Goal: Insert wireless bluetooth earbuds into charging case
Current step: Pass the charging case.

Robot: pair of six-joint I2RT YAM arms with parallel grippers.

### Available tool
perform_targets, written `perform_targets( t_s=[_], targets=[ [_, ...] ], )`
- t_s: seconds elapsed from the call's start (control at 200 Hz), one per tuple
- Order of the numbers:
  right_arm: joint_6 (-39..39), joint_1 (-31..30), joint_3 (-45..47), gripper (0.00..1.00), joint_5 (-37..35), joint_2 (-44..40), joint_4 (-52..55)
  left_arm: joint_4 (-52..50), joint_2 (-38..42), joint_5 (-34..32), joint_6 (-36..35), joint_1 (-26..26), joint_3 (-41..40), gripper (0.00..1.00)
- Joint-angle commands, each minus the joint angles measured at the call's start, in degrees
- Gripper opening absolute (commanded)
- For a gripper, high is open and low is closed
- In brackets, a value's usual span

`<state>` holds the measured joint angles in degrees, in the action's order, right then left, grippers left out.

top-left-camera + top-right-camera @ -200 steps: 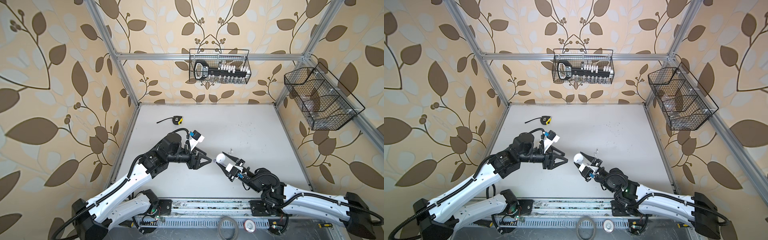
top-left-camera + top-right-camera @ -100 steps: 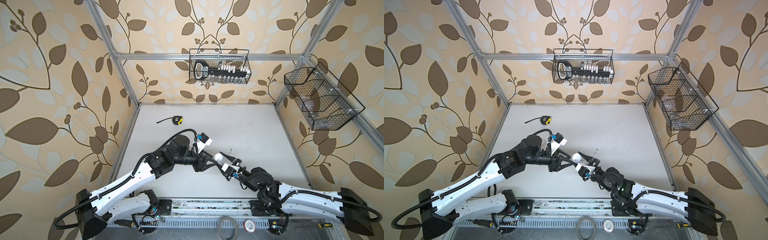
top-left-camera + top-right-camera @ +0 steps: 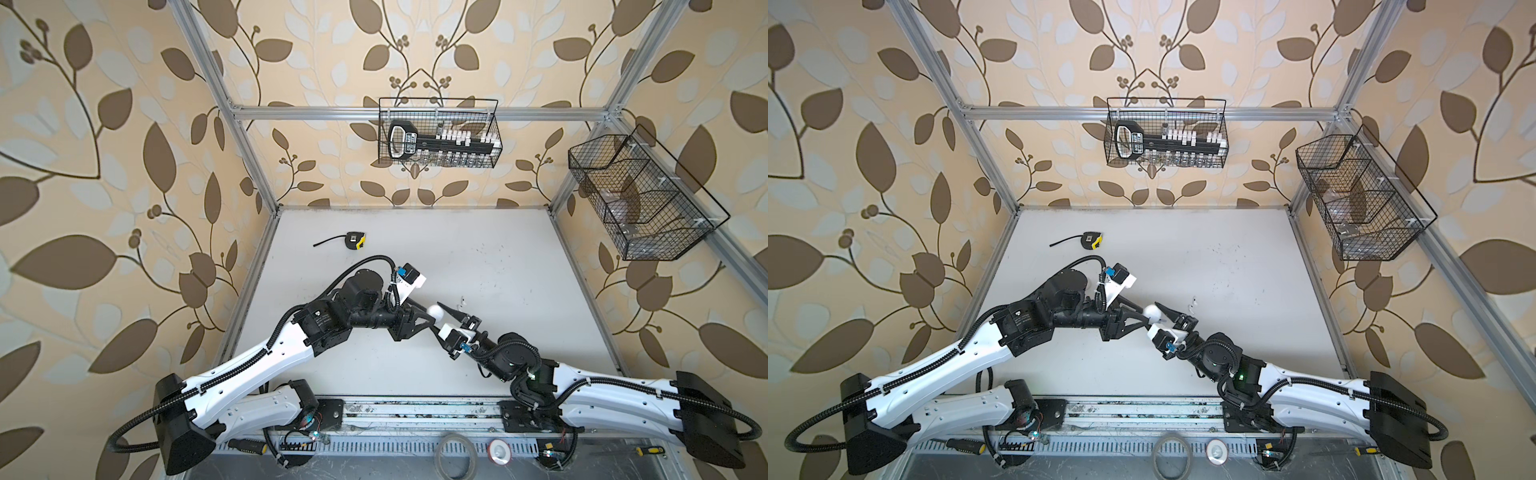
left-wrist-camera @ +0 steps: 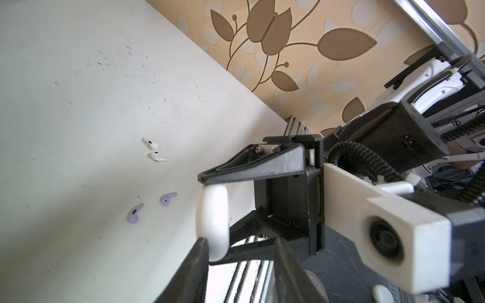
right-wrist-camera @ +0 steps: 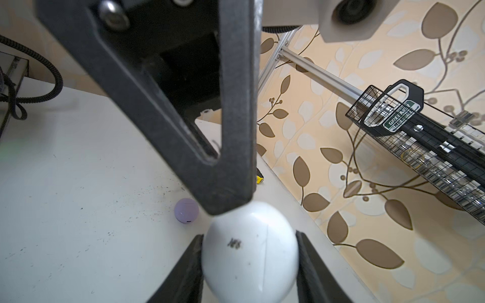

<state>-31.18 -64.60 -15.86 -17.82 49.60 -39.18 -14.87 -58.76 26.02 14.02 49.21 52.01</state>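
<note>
My right gripper (image 5: 249,236) is shut on the white egg-shaped charging case (image 5: 249,257), holding it above the table (image 3: 498,257); the case (image 3: 436,311) shows in both top views. My left gripper (image 4: 240,240) meets it from the left with its jaws apart. One of its fingers (image 5: 228,183) presses on the case's end and the other stands clear. Two white earbuds (image 4: 154,150) and two lilac earbuds (image 4: 168,198) lie loose on the table beyond the case. In a top view the white earbuds (image 3: 461,301) are only a faint speck.
A closed lilac case (image 5: 186,213) rests on the table near the held one. A yellow tape measure (image 3: 355,241) lies at the back left. Wire baskets hang on the back wall (image 3: 438,137) and the right wall (image 3: 640,199). A tape roll (image 3: 455,455) sits on the front rail.
My left arm has reached right to the case and its jaws have narrowed. The right gripper kept its hold and shifted slightly toward the left arm.
</note>
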Motion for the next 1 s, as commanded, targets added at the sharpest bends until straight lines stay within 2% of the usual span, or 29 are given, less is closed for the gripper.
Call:
perform_targets(
  t_s=[0.0, 0.21, 0.475, 0.995],
  targets=[
    [0.49, -0.27, -2.07, 0.19, 2.60, -1.92, -3.28, 0.74, -0.77, -0.68, -0.56, 0.89, 2.40, 0.44],
    [0.85, -0.27, -2.18, 0.20, 3.46, -2.20, -2.79, 0.62, -1.59, -1.19, -0.71, 1.41, 2.63, 0.45],
    [0.86, -0.27, -2.60, 0.19, 2.80, -1.52, -3.61, 0.76, -2.23, -0.98, -0.77, 2.20, 3.18, 0.33],
    [1.53, -0.29, -2.69, 0.20, 3.84, -1.73, -3.50, 1.34, -3.88, -0.97, -0.61, 2.56, 3.97, 0.33]
  ],
)
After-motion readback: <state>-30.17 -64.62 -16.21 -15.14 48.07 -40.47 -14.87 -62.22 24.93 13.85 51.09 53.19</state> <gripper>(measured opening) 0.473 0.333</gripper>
